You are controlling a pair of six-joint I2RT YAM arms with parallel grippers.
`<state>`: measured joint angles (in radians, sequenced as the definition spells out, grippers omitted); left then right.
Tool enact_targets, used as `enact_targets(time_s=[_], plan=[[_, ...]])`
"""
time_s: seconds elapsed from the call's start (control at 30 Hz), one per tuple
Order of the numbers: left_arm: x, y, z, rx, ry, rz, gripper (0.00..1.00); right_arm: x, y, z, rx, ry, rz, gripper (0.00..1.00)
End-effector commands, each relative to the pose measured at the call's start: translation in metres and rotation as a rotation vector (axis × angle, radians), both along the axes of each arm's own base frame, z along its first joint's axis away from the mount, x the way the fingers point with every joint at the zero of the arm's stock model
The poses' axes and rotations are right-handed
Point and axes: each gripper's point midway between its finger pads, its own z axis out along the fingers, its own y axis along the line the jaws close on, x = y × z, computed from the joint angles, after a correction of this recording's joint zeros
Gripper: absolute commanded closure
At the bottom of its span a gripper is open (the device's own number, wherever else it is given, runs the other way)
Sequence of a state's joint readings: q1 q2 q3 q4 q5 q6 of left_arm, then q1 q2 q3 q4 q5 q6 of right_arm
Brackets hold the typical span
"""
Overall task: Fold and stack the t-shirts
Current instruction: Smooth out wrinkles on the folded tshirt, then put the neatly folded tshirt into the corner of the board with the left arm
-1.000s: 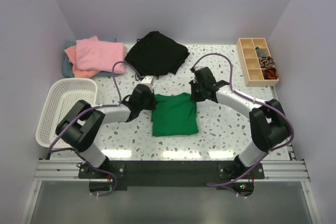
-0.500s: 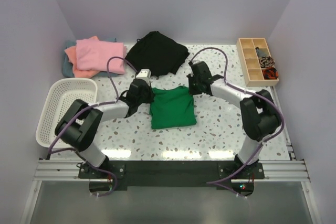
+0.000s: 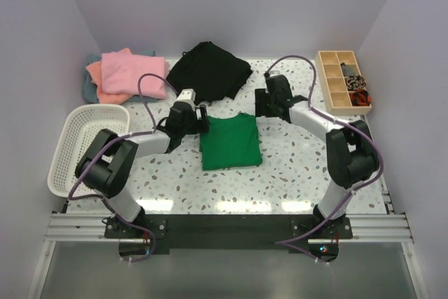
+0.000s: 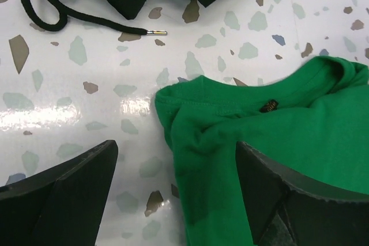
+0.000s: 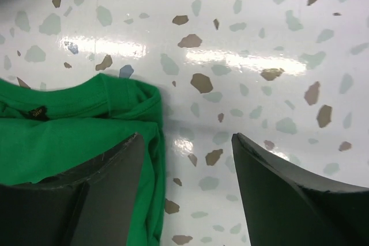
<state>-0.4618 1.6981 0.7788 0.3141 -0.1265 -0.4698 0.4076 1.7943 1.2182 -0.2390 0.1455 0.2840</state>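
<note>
- Table (image 3: 301,166): green t-shirt (image 3: 229,143) lies folded flat at ctr (collar at far edge).
- Pink/salmon tees (image 3: 122,75): piled, far-left cnr.
- Left hand (image 4: 176,159): open over shirt's far-left cnr, nothing held.
- Right hand (image 5: 185,142): open at far-right cnr.

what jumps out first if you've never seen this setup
The bright green t-shirt, folded into a rectangle in the middle of the table, grabs the eye. The left hand and right hand sit at its far corners, both open. Behind lie a black garment and, in the far left corner, a pink-topped stack of shirts.
</note>
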Motion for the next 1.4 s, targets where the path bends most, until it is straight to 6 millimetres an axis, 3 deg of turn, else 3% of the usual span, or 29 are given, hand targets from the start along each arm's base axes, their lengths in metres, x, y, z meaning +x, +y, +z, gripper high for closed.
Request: enact_targets(time_s=[0.0, 0.07, 0.1, 0.17, 0.23, 0.27, 0.4, 0.57, 0.63, 0.7, 0.8, 0.83, 0.9, 0.93, 0.97, 1.03, 1.07, 1.13, 1.17, 1.23, 1.27, 1.33, 1.37], plan=[[-0.023, -0.003, 0.015, -0.076, -0.004, -0.049, 0.11, -0.016, -0.014, 0.017, 0.009, -0.016, 0.010, 0.33], [-0.033, -0.007, 0.019, -0.118, -0.001, -0.066, 0.10, -0.032, -0.013, 0.007, 0.025, 0.022, 0.028, 0.33], [-0.046, -0.009, 0.011, -0.137, 0.030, -0.098, 0.09, -0.038, -0.007, 0.007, 0.055, 0.032, 0.054, 0.33], [-0.056, -0.011, 0.012, -0.166, 0.038, -0.114, 0.00, -0.050, -0.007, -0.002, 0.070, 0.067, 0.058, 0.32], [-0.073, -0.012, 0.003, -0.187, 0.066, -0.149, 0.00, -0.055, -0.005, -0.005, 0.092, 0.077, 0.067, 0.32], [-0.075, -0.014, 0.007, -0.207, 0.041, -0.163, 0.00, -0.060, -0.007, -0.011, 0.086, 0.088, 0.065, 0.32], [-0.095, -0.019, -0.005, -0.268, 0.065, -0.210, 0.00, -0.066, 0.004, -0.024, 0.131, 0.135, 0.096, 0.32], [-0.102, -0.047, -0.012, -0.402, 0.077, -0.323, 0.01, -0.070, 0.022, -0.044, 0.210, 0.207, 0.133, 0.32], [-0.097, -0.060, -0.004, -0.471, 0.048, -0.353, 0.02, -0.071, 0.029, -0.047, 0.238, 0.226, 0.149, 0.32], [-0.099, -0.073, -0.011, -0.523, 0.085, -0.389, 0.08, -0.074, 0.035, -0.055, 0.264, 0.259, 0.163, 0.32], [-0.091, -0.088, -0.018, -0.549, 0.092, -0.408, 0.26, -0.078, 0.038, -0.066, 0.273, 0.301, 0.173, 0.32], [-0.091, -0.089, -0.026, -0.541, 0.117, -0.404, 0.46, -0.078, 0.039, -0.068, 0.274, 0.306, 0.174, 0.32], [-0.083, -0.096, -0.023, -0.539, 0.106, -0.414, 0.66, -0.079, 0.041, -0.071, 0.281, 0.319, 0.187, 0.32], [-0.081, -0.095, -0.026, -0.525, 0.119, -0.406, 0.87, -0.080, 0.041, -0.072, 0.280, 0.327, 0.188, 0.32], [-0.070, -0.096, -0.021, -0.510, 0.100, -0.388, 1.00, -0.080, 0.041, -0.072, 0.275, 0.326, 0.186, 0.32], [-0.061, -0.090, -0.017, -0.428, 0.111, -0.362, 1.00, -0.078, 0.039, -0.068, 0.271, 0.311, 0.182, 0.32], [-0.040, -0.088, -0.001, -0.390, 0.052, -0.328, 1.00, -0.079, 0.037, -0.067, 0.263, 0.306, 0.179, 0.32], [-0.026, -0.073, 0.019, -0.280, 0.024, -0.297, 1.00, -0.076, 0.032, -0.056, 0.247, 0.269, 0.166, 0.31], [-0.002, -0.069, 0.046, -0.245, -0.043, -0.258, 1.00, -0.078, 0.030, -0.054, 0.236, 0.262, 0.170, 0.31], [0.012, -0.049, 0.066, -0.166, -0.055, -0.223, 1.00, -0.076, 0.023, -0.042, 0.214, 0.224, 0.154, 0.31], [0.031, -0.042, 0.093, -0.151, -0.106, -0.188, 1.00, -0.078, 0.020, -0.039, 0.207, 0.217, 0.148, 0.30], [0.044, -0.021, 0.112, -0.111, -0.127, -0.150, 1.00, -0.078, 0.017, -0.029, 0.198, 0.190, 0.147, 0.30], [0.054, -0.017, 0.135, -0.100, -0.171, -0.151, 1.00, -0.079, 0.015, -0.028, 0.191, 0.186, 0.145, 0.30]])
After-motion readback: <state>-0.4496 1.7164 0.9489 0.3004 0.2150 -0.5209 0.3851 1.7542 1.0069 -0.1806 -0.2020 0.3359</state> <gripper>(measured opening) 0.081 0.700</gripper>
